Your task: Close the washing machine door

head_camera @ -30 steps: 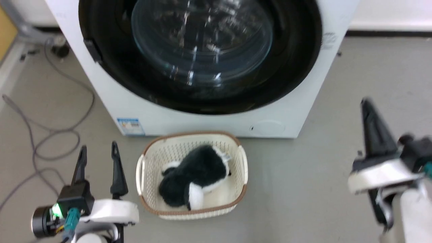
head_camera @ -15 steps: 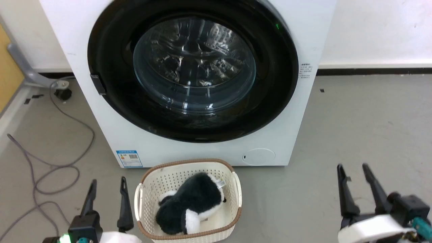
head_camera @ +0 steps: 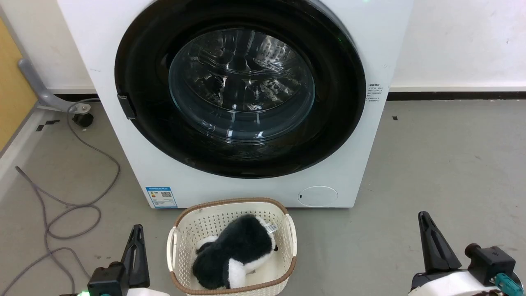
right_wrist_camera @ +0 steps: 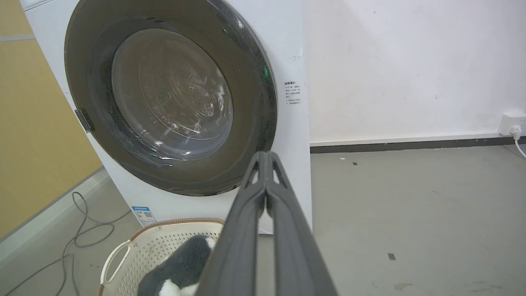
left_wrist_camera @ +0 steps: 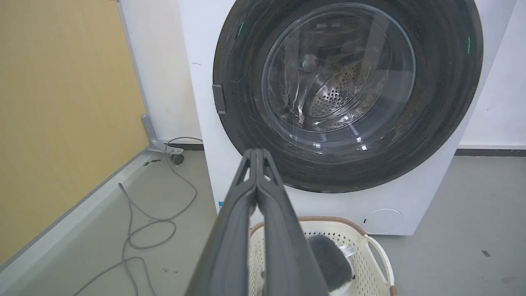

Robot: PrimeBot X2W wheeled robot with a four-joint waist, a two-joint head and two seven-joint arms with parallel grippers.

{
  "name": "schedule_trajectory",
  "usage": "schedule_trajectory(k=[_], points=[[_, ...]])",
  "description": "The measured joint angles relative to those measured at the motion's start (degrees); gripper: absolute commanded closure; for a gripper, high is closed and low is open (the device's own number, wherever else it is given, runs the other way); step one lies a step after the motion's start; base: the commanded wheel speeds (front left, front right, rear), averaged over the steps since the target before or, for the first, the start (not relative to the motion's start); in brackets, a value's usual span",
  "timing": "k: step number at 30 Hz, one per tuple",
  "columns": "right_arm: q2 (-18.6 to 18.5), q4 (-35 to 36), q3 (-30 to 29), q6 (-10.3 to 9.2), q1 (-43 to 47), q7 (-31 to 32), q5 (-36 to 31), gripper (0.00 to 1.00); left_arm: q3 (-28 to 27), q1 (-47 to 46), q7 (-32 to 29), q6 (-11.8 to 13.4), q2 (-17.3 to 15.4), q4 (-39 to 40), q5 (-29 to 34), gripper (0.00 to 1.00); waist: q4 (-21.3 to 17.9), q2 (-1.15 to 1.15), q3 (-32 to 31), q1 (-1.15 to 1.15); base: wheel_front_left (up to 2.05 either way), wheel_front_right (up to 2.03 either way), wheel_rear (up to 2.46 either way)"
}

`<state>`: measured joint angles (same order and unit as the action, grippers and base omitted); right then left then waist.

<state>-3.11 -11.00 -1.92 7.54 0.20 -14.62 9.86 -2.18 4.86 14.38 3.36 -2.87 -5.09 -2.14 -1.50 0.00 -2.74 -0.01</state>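
Washing machine door (head_camera: 240, 88), seen from the head view, filled the upper centre of the frame. Its wide glossy black rim lay flush against the white front of the washing machine (head_camera: 123, 164), with the perforated steel drum (left_wrist_camera: 337, 94) visible through the clear glass centre. A small dark latch tab (head_camera: 126, 106) sat on the rim's left edge. A blue label (head_camera: 161, 197) was at the lower left of the machine's front and a round flap (head_camera: 317, 196) at the lower right.

A cream basket (head_camera: 287, 230) with a brown rim stood on the grey floor (head_camera: 431, 164) just below the machine, at the lower centre. It held a black-and-white plush toy (head_camera: 236, 255). A grey cable (head_camera: 82, 205) looped across the floor at the left.

The left pincer (head_camera: 137, 230) showed at the lower left, just beside the basket, and the right pincer (head_camera: 425, 218) at the lower right, well apart from it. Both wrist views showed the fingers pressed together at the tips, empty: left pincer (left_wrist_camera: 257, 154), right pincer (right_wrist_camera: 267, 156). Neither pincer touched the washing machine door.
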Motion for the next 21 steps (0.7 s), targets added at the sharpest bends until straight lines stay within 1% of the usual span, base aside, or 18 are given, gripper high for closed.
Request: schedule_trajectory(k=[21], points=[[0.00,1.69,0.30,0.00,-0.01,2.45,-1.38,1.00,0.34,-0.24,-2.33,-0.52,0.00,0.68,0.02,1.00,0.26,0.00,0.48,0.00,0.00,0.00,0.00]])
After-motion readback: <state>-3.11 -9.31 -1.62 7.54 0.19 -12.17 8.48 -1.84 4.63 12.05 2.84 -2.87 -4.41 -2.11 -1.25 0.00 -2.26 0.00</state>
